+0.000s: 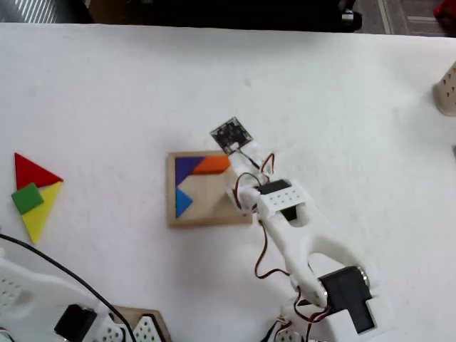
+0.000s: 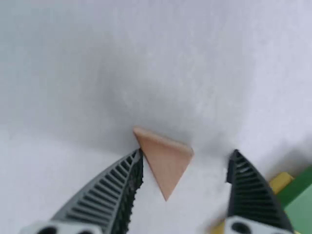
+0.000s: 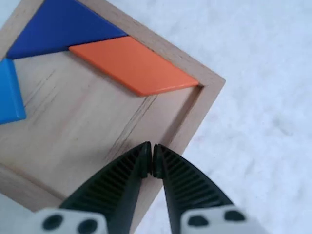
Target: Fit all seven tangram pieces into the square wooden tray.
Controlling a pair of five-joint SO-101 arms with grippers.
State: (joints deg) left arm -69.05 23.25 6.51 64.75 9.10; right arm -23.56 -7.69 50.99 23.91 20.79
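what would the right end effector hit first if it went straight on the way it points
Probably the bare floor of the square wooden tray, near its wall: the shut right end effector points down at it, short of the orange parallelogram. Depth is hard to judge.

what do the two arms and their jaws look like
Both arms are white plastic shells. The right arm carries a black servo block and thin red and black wires; a black cable runs by the left arm. Each one's jaws are dark, ribbed and taper to points, on white bases with screw holes.
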